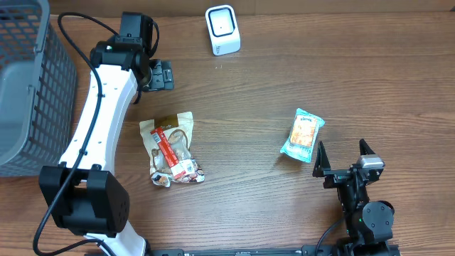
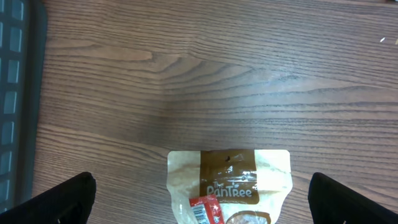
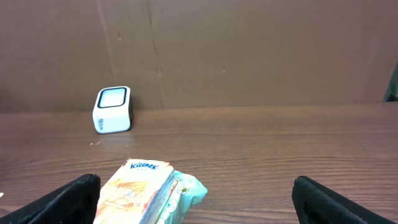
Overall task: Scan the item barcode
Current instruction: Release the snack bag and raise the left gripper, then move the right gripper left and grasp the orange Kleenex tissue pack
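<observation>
A tan and brown snack pouch (image 1: pixel 173 135) lies flat left of the table's middle, with a red packet (image 1: pixel 169 148) showing a barcode on top of it. My left gripper (image 1: pixel 164 75) hangs open just beyond the pouch's far end, nothing between its fingers. From the left wrist, the pouch (image 2: pixel 229 180) and the red packet (image 2: pixel 205 211) sit between the spread fingers (image 2: pixel 59 200). A teal Kleenex tissue pack (image 1: pixel 303 134) lies to the right. My right gripper (image 1: pixel 342 152) stands open just in front of it. The white scanner (image 1: pixel 222 30) stands at the back.
A grey mesh basket (image 1: pixel 32 85) fills the far left edge. In the right wrist view the Kleenex pack (image 3: pixel 140 193) lies by the left finger, the scanner (image 3: pixel 112 109) stands farther back, and a brown wall rises behind the table.
</observation>
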`<state>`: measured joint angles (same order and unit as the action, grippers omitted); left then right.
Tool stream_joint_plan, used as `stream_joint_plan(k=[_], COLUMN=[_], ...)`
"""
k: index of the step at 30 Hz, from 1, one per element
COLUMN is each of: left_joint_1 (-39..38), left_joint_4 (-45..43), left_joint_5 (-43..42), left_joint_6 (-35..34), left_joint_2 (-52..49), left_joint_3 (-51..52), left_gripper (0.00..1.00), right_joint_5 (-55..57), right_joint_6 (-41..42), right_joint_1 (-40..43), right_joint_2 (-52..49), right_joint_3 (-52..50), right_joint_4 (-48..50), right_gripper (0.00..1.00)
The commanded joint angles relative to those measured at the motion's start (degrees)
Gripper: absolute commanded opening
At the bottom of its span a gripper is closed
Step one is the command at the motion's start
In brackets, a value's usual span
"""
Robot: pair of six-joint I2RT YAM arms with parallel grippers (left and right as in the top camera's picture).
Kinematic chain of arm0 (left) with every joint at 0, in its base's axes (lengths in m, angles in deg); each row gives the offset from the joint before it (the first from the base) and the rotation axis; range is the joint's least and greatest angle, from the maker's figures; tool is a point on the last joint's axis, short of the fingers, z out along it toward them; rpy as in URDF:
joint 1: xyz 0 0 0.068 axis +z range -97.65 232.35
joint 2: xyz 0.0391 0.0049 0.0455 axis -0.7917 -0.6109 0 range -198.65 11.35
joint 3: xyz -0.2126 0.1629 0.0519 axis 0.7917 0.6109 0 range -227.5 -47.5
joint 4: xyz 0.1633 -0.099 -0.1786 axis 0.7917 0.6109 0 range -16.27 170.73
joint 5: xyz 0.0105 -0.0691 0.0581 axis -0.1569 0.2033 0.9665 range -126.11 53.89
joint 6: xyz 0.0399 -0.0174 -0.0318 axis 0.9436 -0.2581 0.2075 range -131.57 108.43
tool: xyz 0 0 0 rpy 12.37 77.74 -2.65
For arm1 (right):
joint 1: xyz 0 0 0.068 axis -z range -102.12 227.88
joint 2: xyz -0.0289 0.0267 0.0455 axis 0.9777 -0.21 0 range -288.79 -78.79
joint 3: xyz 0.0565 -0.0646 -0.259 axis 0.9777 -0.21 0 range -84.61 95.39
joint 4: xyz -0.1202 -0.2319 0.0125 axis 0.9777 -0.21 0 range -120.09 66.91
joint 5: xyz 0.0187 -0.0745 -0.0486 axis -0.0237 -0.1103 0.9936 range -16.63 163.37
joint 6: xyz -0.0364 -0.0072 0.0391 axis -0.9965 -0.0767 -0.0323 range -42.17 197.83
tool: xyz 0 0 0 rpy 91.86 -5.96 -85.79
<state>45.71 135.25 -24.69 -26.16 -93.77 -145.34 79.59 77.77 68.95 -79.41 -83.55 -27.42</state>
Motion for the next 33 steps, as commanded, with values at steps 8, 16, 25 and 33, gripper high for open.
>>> stream_joint_plan(k=[8, 16, 25, 33], left_joint_1=[-0.1, -0.1, -0.1, -0.1], left_joint_4=[0.0, 0.0, 0.0, 0.0], left_joint_5=[0.8, 0.8, 0.8, 0.8], left_joint_6=[-0.2, -0.2, -0.2, -0.2], left_joint_2=[0.9, 0.9, 0.9, 0.9], left_joint_3=[-0.9, -0.9, -0.9, -0.9], left_gripper=[1.0, 1.0, 1.0, 1.0], right_joint_5=[-8.5, -9.6, -11.0, -11.0], right_joint_6=[0.7, 0.7, 0.7, 0.7], right_joint_1=[0.2, 0.2, 0.2, 0.2], right_joint_2=[0.5, 0.5, 0.5, 0.4], right_joint_3=[-0.6, -0.6, 0.4, 11.8], right_joint_4=[0.4, 0.3, 0.3, -4.5], right_gripper=[1.0, 1.0, 1.0, 1.0])
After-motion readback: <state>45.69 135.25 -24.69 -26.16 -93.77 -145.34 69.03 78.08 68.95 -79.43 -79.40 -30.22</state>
